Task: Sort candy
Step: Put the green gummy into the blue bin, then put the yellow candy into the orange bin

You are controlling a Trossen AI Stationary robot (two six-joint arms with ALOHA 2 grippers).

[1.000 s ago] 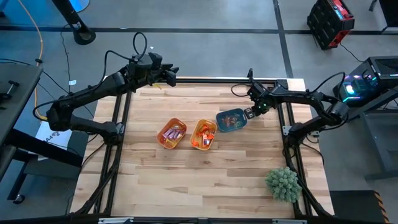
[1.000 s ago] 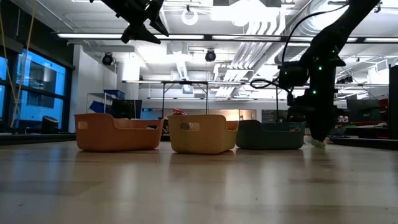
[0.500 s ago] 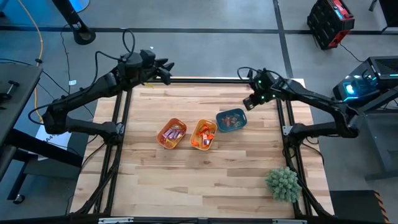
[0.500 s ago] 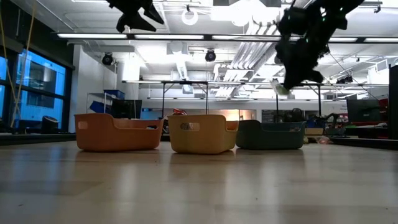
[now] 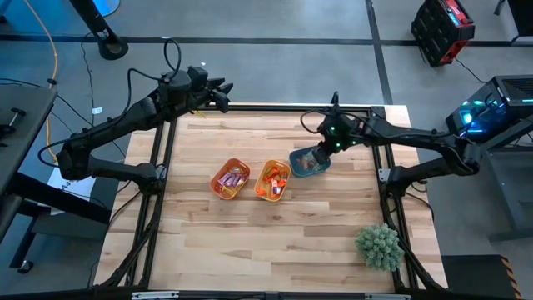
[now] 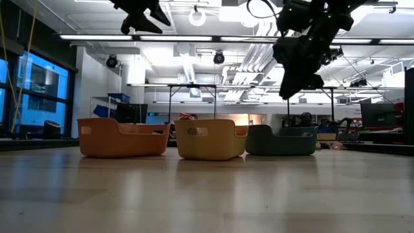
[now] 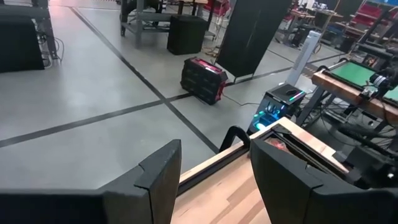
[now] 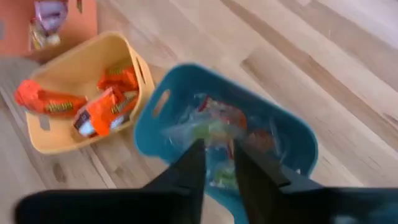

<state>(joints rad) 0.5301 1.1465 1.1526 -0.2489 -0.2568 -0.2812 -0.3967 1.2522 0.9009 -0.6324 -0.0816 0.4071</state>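
Three small bins stand in a row mid-table: orange [image 5: 231, 178], yellow-orange [image 5: 273, 180] and blue [image 5: 310, 162]. Each holds candy, such as the orange-wrapped sweets [image 8: 99, 109] in the yellow-orange bin. My right gripper [image 5: 321, 147] hangs above the blue bin [image 8: 298, 149], its fingers nearly shut on a pale green sweet [image 8: 219, 177]. My left gripper [image 5: 221, 90] waits open and raised over the table's far edge; its wrist view [image 7: 214, 162] looks out into the room. My right gripper pinches a small pale green wrapped sweet [image 8: 219, 177] between its two fingers [image 8: 193, 162], which point down from above. The sweet is lifted clear, over the blue bin's inside. Blur hides which part of the wrapper the fingers have.
A green spiky plant [image 5: 380, 246] stands at the near right corner. Bare wood lies in front of the bins [image 5: 250, 242] and along the left side. A black frame rail [image 5: 275, 107] borders the far edge. Seen level, the bins stand side by side [image 6: 210, 139].
My right gripper rose from the table just right of the blue bin with a pale sweet. It swung up toward the far edge, then came back left and nearer, over the blue bin. My left gripper drew back a little toward the far left.
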